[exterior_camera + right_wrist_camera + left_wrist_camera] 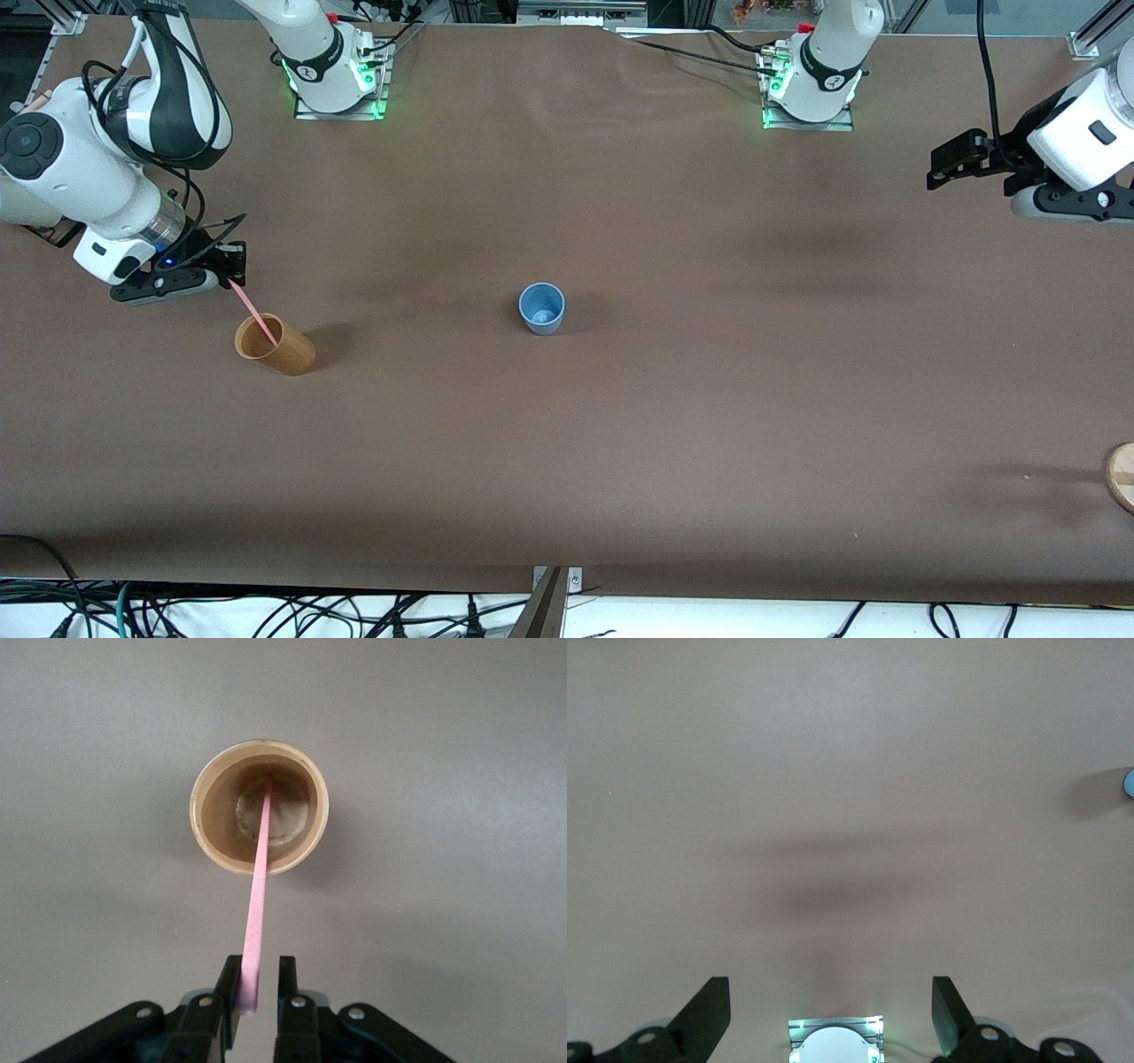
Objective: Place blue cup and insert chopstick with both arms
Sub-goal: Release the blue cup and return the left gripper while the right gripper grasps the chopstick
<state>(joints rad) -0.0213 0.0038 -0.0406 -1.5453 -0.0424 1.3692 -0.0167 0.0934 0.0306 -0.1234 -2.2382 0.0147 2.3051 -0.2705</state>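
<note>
Brown worktop [673, 425] pretty much fills the whole scene, plain paper-looking cover, with cables dangling off the edge nearest the front camera and the two arm bases lit green along the top.

Progress-wise, the blue cup [541, 308] already stands upright about mid-worktop, so that half looks done, going by where it sits. The chopstick [254, 311] half is not there yet. The pink stick still has its lower end down inside the orange-brown cup [275, 345], which stands toward the right arm's end of the worktop and a bit nearer the front camera than the blue one. In the right wrist view the tip rests on the bottom of that brown cup.

The right gripper [259, 985] hangs just above the brown cup with its jaws pinched narrow around the stick's top end, so it looks like the grab is happening. What's left, by that read: lift the stick out, carry it over, drop it into the blue cup.

The left gripper [831, 1014] waits up over bare worktop at its own end, jaws spread wide, nothing in them.

Something round and wooden [1122, 475] pokes in at the frame edge.

Writing: no readable brand or label anywhere.
</note>
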